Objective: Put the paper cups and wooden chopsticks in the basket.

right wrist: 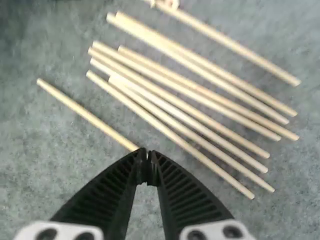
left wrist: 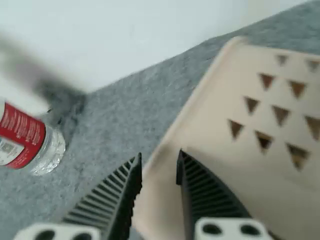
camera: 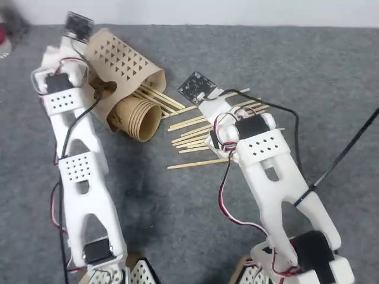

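Lying on its side at about eleven o'clock on the grey mat [camera: 177, 225], the basket [camera: 127, 62] has the stacked paper cups [camera: 139, 118] in its mouth, which opens toward five o'clock. The left gripper [left wrist: 159, 170] is at the basket's wall with its fingers part open. Wooden chopsticks [right wrist: 190, 105] lie scattered at three o'clock from the cups. The right gripper [right wrist: 146, 156] hangs over them, fingertips pressed together at the end of a lone chopstick [right wrist: 85, 114].

Robotics test bench, a lab or hobby room by the look of it. Table under a grey felt-like cover [camera: 177, 236], with a plain white wall [camera: 237, 10] along the far edge. The left arm [camera: 77, 171] and right arm [camera: 278, 177] are white printed shells with loose wires [camera: 224, 192]. Plastic bottle [left wrist: 30, 142] near the far left corner.
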`<state>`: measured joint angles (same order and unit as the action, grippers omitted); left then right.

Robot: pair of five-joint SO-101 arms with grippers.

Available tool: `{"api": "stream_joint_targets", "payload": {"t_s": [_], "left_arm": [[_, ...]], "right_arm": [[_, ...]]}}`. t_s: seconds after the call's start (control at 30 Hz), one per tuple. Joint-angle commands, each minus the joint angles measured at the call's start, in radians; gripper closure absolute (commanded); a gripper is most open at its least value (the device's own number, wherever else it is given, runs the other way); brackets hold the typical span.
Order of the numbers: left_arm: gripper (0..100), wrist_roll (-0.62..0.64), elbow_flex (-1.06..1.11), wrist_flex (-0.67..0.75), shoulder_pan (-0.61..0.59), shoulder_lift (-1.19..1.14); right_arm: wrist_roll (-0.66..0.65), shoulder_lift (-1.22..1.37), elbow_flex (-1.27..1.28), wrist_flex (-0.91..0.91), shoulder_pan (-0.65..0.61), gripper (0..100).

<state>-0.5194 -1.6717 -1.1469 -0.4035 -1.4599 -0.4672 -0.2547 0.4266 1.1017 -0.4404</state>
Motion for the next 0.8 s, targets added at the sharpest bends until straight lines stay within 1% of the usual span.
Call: {"api": "stream_joint_targets", "payload": {"t_s": [0.0, 0.13, 0.2, 0.43, 0.5, 0.63, 0.7, 0.77], "left_arm": [[87, -0.183, 0.004, -0.342, 0.038, 0.071], [87, -0.273, 0.005, -0.545, 0.044, 0.137], [87, -0.324, 0.007, -0.606, 0.052, 0.144], [87, -0.330, 0.096, -0.609, 0.078, 0.143], [89, -0.330, 0.127, -0.609, 0.100, 0.144], [94, -0.310, 0.148, -0.611, 0.157, 0.146], [94, -0.275, 0.150, -0.611, 0.183, 0.160], [94, -0.250, 0.162, -0.612, 0.206, 0.199]], "right_arm": [[-0.012, -0.051, 0.006, 0.001, -0.002, 99.2], [-0.012, -0.053, 0.021, 0.002, -0.002, 99.2], [-0.009, -0.053, 0.021, 0.002, -0.002, 99.2], [-0.009, -0.053, 0.021, 0.042, -0.001, 99.2], [-0.009, -0.053, 0.021, 0.044, 0.007, 99.2], [-0.006, -0.053, 0.021, 0.002, 0.074, 99.2], [0.021, -0.044, 0.021, -0.027, 0.113, 99.2], [0.092, -0.041, 0.029, -0.058, 0.148, 99.2]]}}
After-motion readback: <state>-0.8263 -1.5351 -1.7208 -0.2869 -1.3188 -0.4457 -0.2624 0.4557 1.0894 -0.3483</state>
